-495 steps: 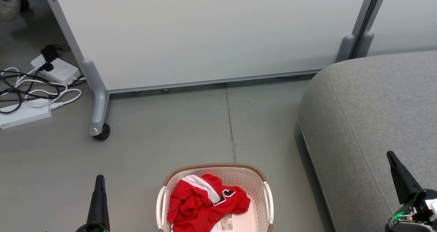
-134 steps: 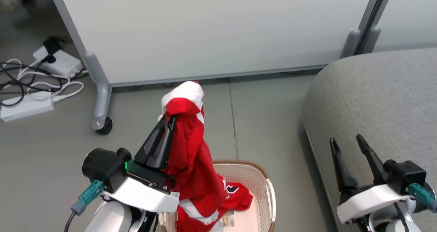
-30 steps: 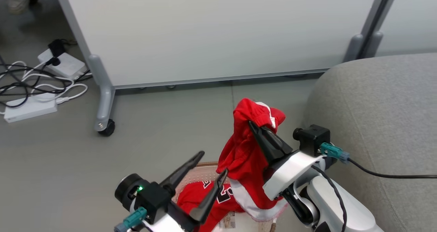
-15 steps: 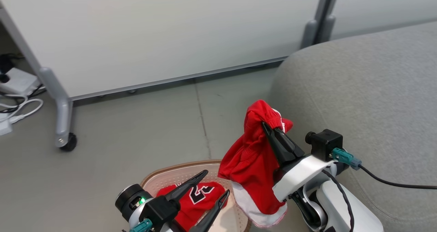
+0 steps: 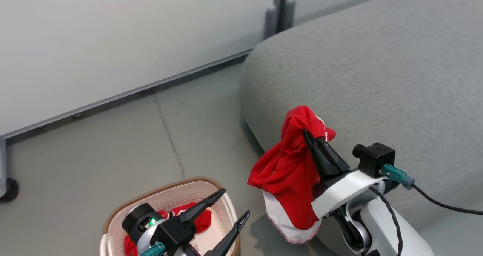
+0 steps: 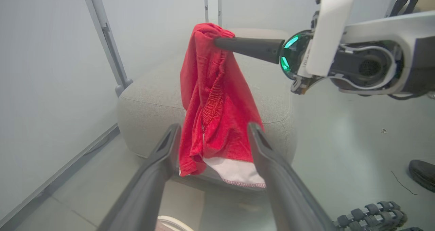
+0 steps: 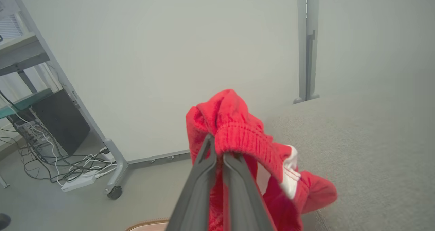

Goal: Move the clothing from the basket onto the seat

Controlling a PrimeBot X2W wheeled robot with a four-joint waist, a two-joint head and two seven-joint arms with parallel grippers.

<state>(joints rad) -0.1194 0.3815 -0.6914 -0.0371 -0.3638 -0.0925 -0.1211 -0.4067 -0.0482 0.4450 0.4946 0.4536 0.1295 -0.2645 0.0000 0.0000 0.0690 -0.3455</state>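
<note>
My right gripper [image 5: 308, 134] [image 7: 219, 146] is shut on a red garment with a white band [image 5: 288, 169] [image 6: 217, 105] [image 7: 234, 129], which hangs at the front-left edge of the light-grey seat [image 5: 377, 71] [image 6: 149, 98] [image 7: 367, 149]. Low at the left, my left gripper [image 5: 236, 205] [image 6: 212, 135] stands open above the cream basket [image 5: 158, 193], with nothing between its fingers. A second red piece of clothing [image 5: 188, 218] lies in the basket, partly hidden by that gripper.
A pale partition panel [image 5: 113, 33] on grey legs stands behind the basket and seat. Its castor [image 5: 9, 190] shows at the far left. Cables and a power strip [image 7: 78, 181] lie on the floor by the panel. A dark shoe [image 6: 423, 173] rests on the floor at the right.
The camera has swung right, so the seat takes up more of the picture. My right gripper has carried the red garment over to the seat's edge. The left gripper has opened over the basket.
</note>
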